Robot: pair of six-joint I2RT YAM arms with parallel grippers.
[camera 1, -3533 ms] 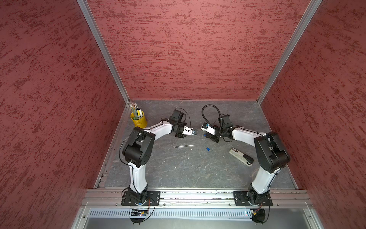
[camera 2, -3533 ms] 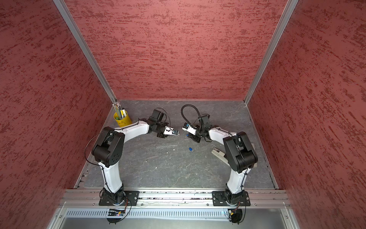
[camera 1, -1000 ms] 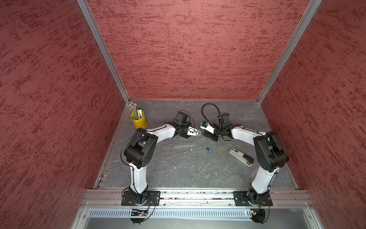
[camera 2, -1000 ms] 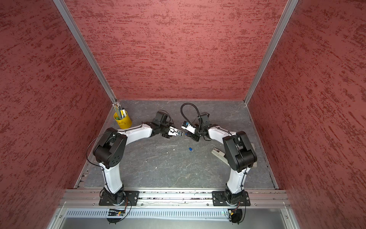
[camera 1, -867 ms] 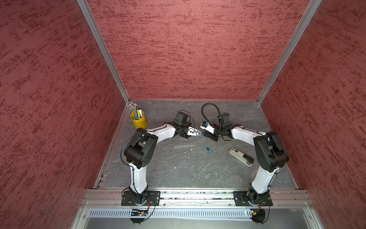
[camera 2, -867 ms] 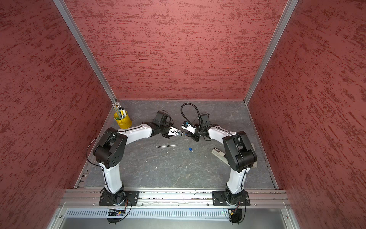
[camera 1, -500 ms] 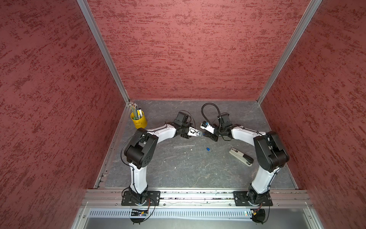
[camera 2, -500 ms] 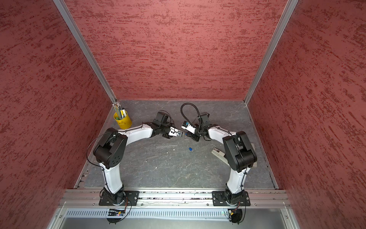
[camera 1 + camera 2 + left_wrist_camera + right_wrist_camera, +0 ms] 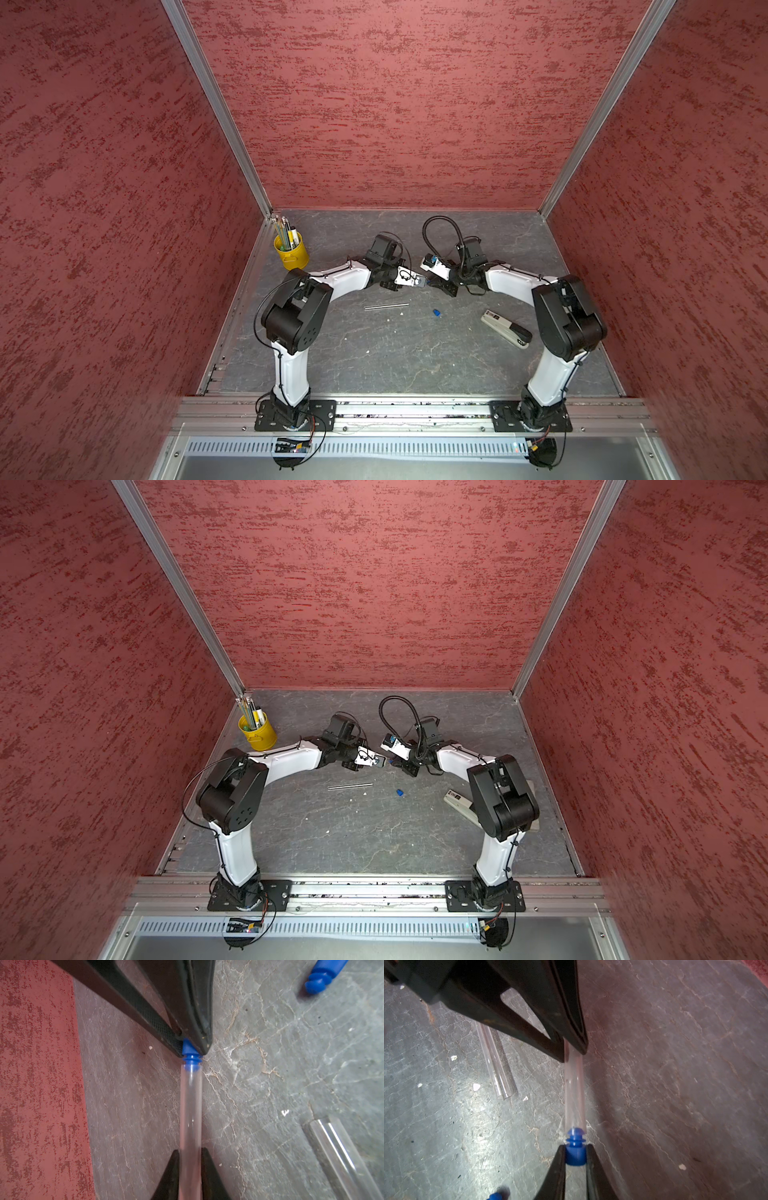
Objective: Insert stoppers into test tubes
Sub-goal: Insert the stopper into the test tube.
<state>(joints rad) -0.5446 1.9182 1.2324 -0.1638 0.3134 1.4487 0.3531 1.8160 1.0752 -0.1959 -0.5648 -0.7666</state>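
Stopper one, a tiny bright blue ribbed plug (image 9: 575, 1153), is pinched between the black fingers of the right gripper (image 9: 575, 1147), whose jaws are clamped on its wide end. Its rounded nose sits just inside the open mouth of a thin, clear glass test tube (image 9: 574, 1095), and the ribs are outside the rim. The left gripper (image 9: 190, 1150) is closed tight on that tube further along its length, holding it roughly level and in line with the plug. In both top views the two grippers meet tip to tip above the middle of the grey stone-patterned worktop (image 9: 395, 365), somewhat toward its far edge.

A second clear glass test tube (image 9: 386, 306) lies flat on the worktop just on the near side of the left gripper, with its open end unplugged. A second blue stopper (image 9: 436, 312) lies loose on the worktop near the end of that tube that points toward the right arm, apart from it. Small white specks (image 9: 476, 1086) dot the surface around them. A white and black stapler (image 9: 505, 330) lies toward the worktop's right edge, beside the right arm. A yellow cup of pens and pencils (image 9: 293, 255) stands in the far left corner.
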